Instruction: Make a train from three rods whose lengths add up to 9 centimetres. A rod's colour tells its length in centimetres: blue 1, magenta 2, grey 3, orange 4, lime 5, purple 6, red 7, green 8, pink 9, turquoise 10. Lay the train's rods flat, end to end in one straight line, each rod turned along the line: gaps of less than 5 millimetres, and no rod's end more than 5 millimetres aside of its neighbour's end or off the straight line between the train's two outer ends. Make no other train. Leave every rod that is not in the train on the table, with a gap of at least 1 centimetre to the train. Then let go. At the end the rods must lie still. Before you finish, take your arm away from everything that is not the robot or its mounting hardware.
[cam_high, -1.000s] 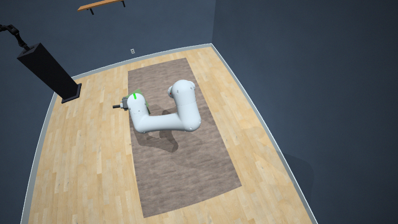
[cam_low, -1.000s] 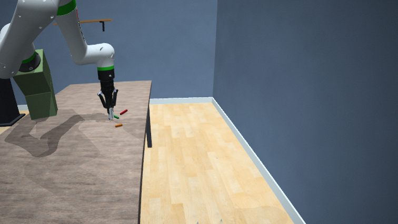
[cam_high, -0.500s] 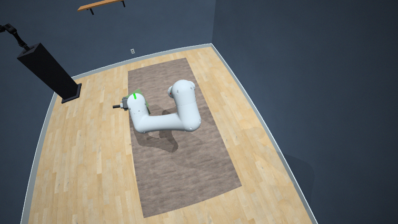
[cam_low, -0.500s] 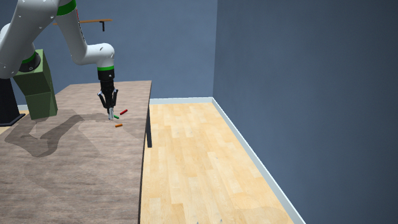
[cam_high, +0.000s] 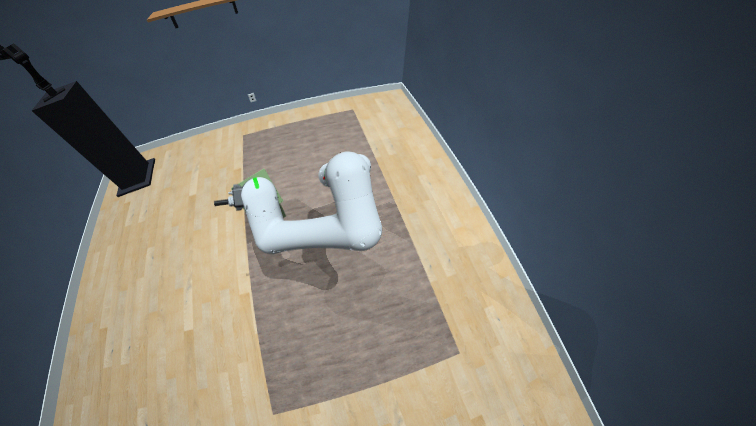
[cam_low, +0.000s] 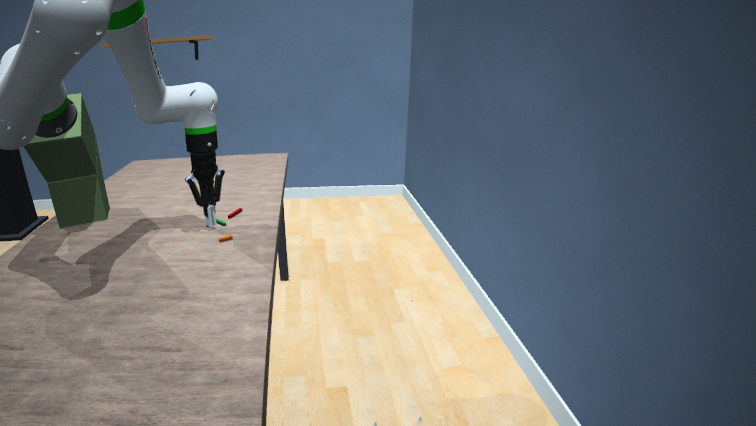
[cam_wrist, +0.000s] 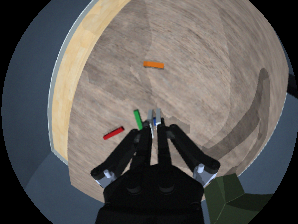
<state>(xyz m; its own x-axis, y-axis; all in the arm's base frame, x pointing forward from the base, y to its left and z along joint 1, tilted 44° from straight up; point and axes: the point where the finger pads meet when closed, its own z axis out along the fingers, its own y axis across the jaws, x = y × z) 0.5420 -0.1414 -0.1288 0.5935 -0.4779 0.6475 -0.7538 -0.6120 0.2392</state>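
My gripper (cam_low: 210, 221) (cam_wrist: 155, 114) points straight down with its tips just above the table (cam_low: 132, 317) (cam_wrist: 200, 63). It is shut on a small blue rod (cam_wrist: 154, 121), which shows as a speck between the fingertips in the wrist view. A green rod (cam_low: 220, 222) (cam_wrist: 137, 119) lies flat right beside the fingertips. A red rod (cam_low: 234, 212) (cam_wrist: 113, 133) lies a little beyond it. An orange rod (cam_low: 225, 238) (cam_wrist: 153, 64) lies apart on the near side. In the top view the arm hides the rods and the gripper. Anything directly under the fingers is hidden.
A green block (cam_low: 68, 174) (cam_wrist: 233, 196) stands on the table by the arm's base. The table's right edge (cam_low: 276, 238) runs close to the rods, with the wooden floor below. A black pedestal (cam_high: 89, 137) stands on the floor off the table.
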